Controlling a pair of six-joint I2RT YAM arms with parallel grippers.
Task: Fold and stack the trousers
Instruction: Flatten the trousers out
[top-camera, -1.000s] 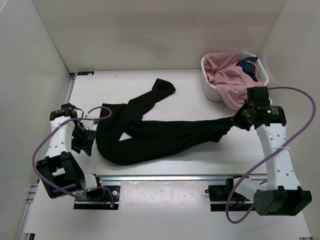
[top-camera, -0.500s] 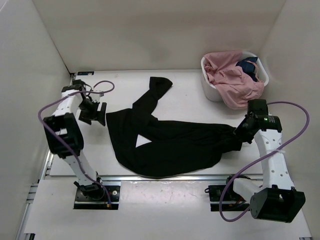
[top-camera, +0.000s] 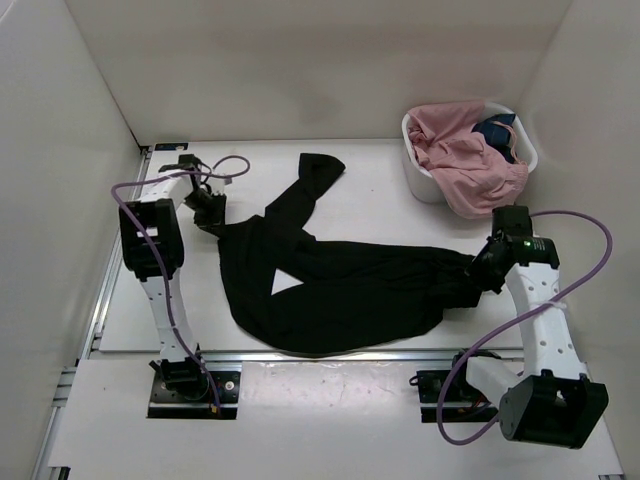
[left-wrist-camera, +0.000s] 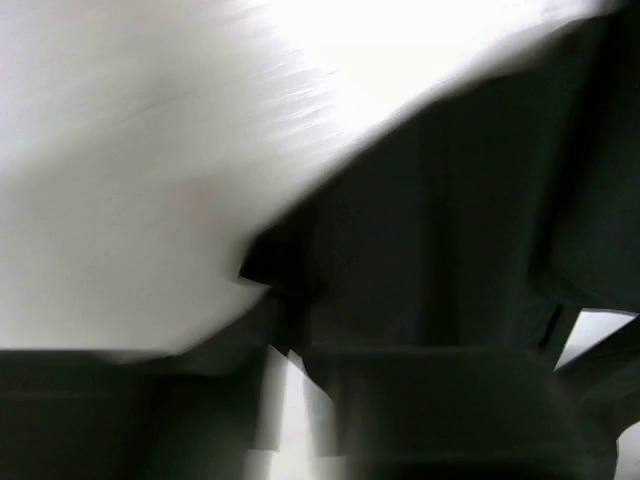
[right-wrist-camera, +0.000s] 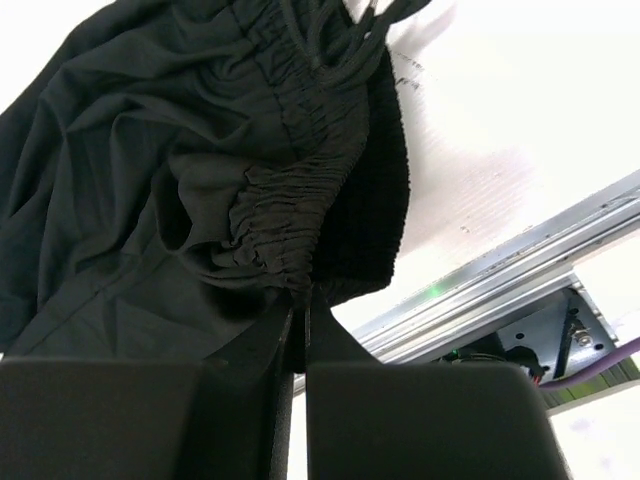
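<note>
The black trousers (top-camera: 340, 290) lie spread across the table, one leg reaching back to the far middle. My right gripper (top-camera: 478, 265) is at their right end, shut on the gathered elastic waistband (right-wrist-camera: 300, 170), which bunches right at the closed tips of that gripper (right-wrist-camera: 302, 295). My left gripper (top-camera: 212, 217) is at the trousers' far-left corner. In the blurred left wrist view the jaws of the left gripper (left-wrist-camera: 285, 325) stand apart, with white table showing between them. A corner of the black trousers (left-wrist-camera: 450, 250) lies at the tips.
A white basket (top-camera: 420, 182) at the back right holds a pink garment (top-camera: 460, 160) and a small dark blue cloth (top-camera: 495, 130). White walls enclose the left, back and right. A metal rail (top-camera: 330, 352) runs along the table's near edge.
My left arm moved farther back and to the right, to the trousers' far-left corner. My right gripper pulled the waistband nearer, and the trousers slackened.
</note>
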